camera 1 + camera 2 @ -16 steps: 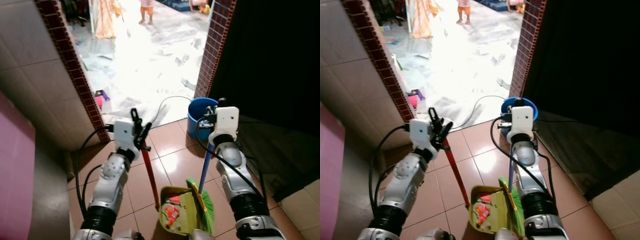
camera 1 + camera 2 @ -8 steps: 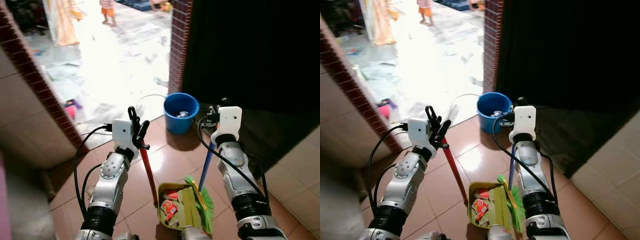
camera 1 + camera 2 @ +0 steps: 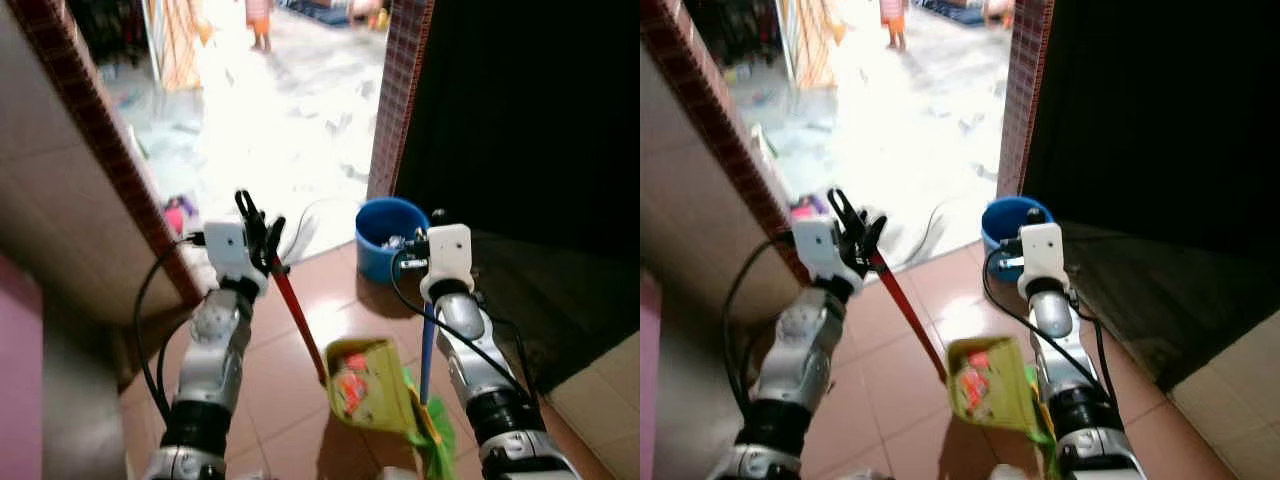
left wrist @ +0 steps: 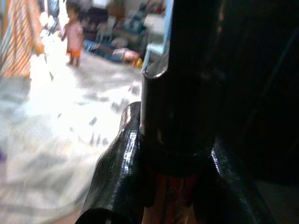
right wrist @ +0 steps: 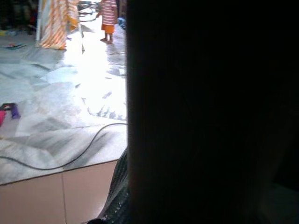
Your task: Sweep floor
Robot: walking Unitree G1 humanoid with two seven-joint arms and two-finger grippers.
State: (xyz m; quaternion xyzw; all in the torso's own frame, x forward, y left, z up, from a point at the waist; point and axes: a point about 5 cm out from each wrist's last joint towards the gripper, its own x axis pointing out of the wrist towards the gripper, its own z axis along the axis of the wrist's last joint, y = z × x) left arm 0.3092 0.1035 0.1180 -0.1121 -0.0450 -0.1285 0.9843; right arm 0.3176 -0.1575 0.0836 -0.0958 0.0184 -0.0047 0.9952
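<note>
While the loaded dustpan [image 3: 372,385] hangs tilted, carry it level.
Left gripper [image 3: 262,232] clamps its red handle [image 3: 298,318]; right gripper holds the blue broom [image 3: 428,420] handle.

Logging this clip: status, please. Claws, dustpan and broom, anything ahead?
Left claw shut on red dustpan handle; right claw holding blue broom handle. Dustpan loaded with litter. Blue bucket ahead by the doorway, cable across floor.

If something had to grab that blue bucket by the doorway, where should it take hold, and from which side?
Probably the blue bucket's open rim, from above. It stands upright on the tiled floor with its mouth up, and its smooth round wall looks too wide for the fingers. A handle cannot be made out.
</note>
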